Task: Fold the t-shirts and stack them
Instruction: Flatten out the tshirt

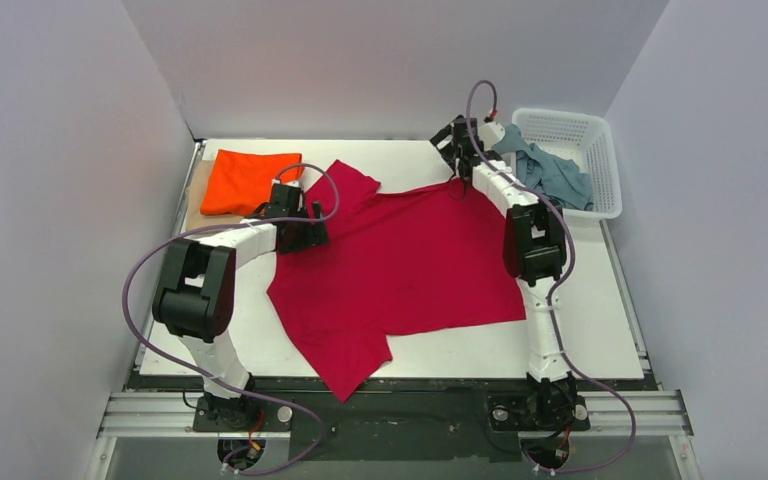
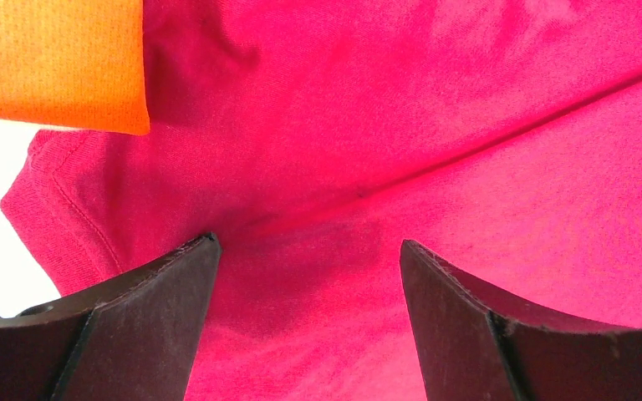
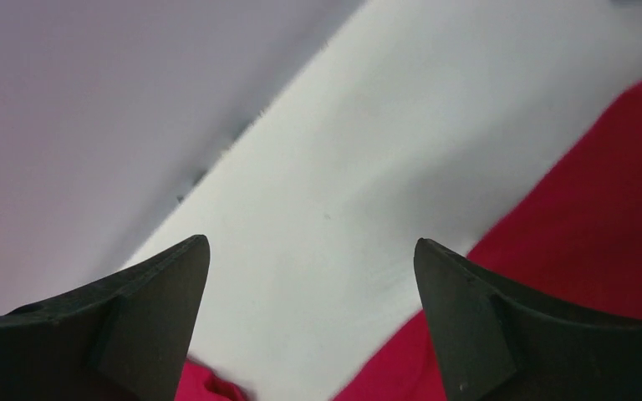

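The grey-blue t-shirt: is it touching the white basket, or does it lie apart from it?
Touching. The top view shows the grey-blue t-shirt lying crumpled inside the white basket, resting against its lattice walls.

A white lattice basket (image 1: pixel 565 125) sits at the white table's (image 1: pixel 592 292) far-right corner — pale walls (image 1: pixel 380 60) all round.

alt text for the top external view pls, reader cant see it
A crimson t-shirt lies spread on a white table between two arms, the left gripper at its left edge and the right gripper over its far edge. A folded orange t-shirt sits at the far left, and a white basket at the far right holds a crumpled grey-blue shirt.
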Motion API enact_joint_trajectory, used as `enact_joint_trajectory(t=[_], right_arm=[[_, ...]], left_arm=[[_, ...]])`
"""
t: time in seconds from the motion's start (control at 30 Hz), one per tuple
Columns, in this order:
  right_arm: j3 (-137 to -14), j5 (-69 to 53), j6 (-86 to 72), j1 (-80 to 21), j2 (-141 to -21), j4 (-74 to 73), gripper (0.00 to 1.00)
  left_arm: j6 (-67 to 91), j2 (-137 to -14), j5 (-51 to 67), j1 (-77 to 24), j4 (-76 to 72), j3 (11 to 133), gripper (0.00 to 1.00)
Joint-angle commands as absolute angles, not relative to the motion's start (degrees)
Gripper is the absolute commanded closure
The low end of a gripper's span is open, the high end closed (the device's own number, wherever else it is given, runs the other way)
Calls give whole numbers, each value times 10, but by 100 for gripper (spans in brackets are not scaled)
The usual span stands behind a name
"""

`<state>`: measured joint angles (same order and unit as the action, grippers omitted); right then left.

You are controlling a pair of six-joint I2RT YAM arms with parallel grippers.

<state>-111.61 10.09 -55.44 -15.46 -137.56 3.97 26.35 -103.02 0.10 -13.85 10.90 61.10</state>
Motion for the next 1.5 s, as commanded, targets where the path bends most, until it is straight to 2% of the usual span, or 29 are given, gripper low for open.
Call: enact_joint_trajectory(t=[0.0, 0.1, 0.17, 0.4, 0.5, 0.63, 0.97, 1.2, 1.3, 1.47], right_arm=[[-1241, 103, -524, -133, -1397, -19, 13], [-1254, 77, -500, -130, -1391, -37, 13], [-1217, 67, -474, -131, -1357, -40, 13], [-917, 71, -366, -166, -1144, -78, 12], [-772, 96, -362, -188, -1077, -73, 12], [-646, 125, -383, -212, -1013, -62, 12], [-464, 95, -421, -237, -938, -121, 13], [-315, 67, -498, -279, -814, -147, 13], [-299, 83, -501, -283, -777, -155, 12], [-364, 134, -470, -282, -752, -205, 10]], left_arm=[[258, -1008, 0, -131, 111, 610, 10], [258, -998, -1, -130, 111, 610, 10], [258, -992, -2, -130, 114, 615, 10], [269, -983, 0, -131, 109, 631, 9], [278, -985, 0, -131, 106, 631, 9], [290, -989, 20, -132, 92, 624, 9], [310, -995, 6, -131, 89, 592, 9], [315, -968, -27, -130, 93, 554, 9], [314, -964, -34, -131, 96, 552, 9], [313, -960, -39, -130, 112, 563, 9]])
